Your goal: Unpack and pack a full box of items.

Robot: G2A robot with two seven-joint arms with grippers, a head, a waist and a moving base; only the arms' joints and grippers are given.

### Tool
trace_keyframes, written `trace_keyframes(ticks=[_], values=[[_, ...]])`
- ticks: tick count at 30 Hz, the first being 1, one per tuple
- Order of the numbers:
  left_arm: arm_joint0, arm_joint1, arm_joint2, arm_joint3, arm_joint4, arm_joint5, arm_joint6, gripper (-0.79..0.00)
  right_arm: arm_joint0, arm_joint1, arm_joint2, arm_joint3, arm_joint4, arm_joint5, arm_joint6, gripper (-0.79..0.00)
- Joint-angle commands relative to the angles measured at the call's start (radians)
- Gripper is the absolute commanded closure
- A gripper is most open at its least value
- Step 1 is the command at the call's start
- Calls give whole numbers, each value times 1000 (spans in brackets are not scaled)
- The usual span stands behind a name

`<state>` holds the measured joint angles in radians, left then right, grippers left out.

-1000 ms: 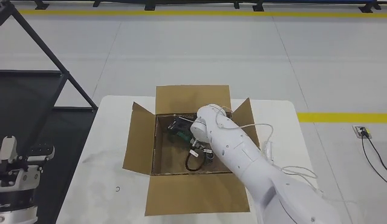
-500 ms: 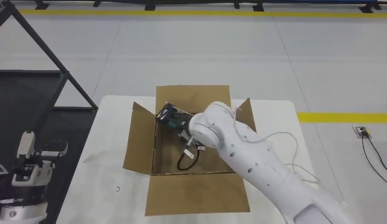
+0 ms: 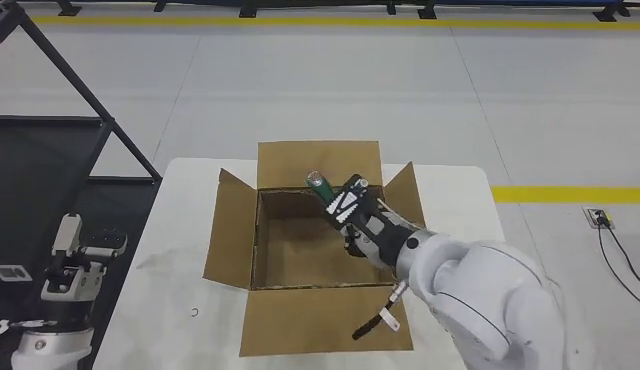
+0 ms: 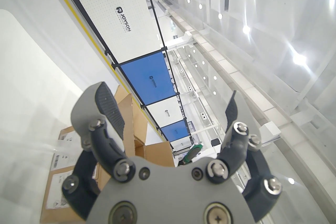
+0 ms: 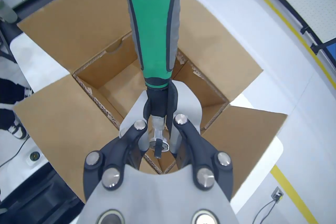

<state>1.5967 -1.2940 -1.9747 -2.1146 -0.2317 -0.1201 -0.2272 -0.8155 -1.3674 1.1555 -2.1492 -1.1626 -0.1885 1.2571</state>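
Your main risk is the grip point: the right gripper [image 5: 157, 114] is clamped on the thin dark neck of the green-handled ratchet [image 5: 153, 25], close to its chrome head, so nearly the whole handle sticks out beyond the jaws. That long overhang can lever the tool round in the pads if you swing or stop sharply. It may then sag, twist or slip free and drop into the cardboard box [image 5: 65, 25]. Watch the handle's free end too. In the top view it points towards the far flap [image 3: 320, 155], and a low sideways move could catch that flap or a side flap and drag the box across the table [image 3: 180, 270]. Clear the flaps before you travel, and set the tool down on bare table well apart from the box so it cannot roll back against it. As for pose, the right arm reaches over the near side of the box, with its wrist above the opening and the ratchet held out above the box's far part. The box floor, where visible, is bare cardboard. The left gripper [image 4: 169, 97] is off beyond the table's left edge, tilted up towards the ceiling, fingers [image 4: 109, 109] spread wide with nothing between them.
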Motion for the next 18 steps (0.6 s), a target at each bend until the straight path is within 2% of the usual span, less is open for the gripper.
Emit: trace_keyframes(ticks=[1, 6, 12, 18], values=[[-2, 1, 4, 2, 5, 1, -1, -785, -35, 5, 46, -58, -7, 21, -11, 0], [-6, 3, 12, 9, 16, 8, -12, -785, -163, 18, 167, -201, -45, 112, -28, 0], [-20, 6, 26, 14, 30, 16, -35, -785, -263, 28, 392, -201, 48, 157, -119, 0], [-34, 9, 43, 19, 40, 21, -47, -785, -360, 41, 596, -201, 106, 234, 9, 0]])
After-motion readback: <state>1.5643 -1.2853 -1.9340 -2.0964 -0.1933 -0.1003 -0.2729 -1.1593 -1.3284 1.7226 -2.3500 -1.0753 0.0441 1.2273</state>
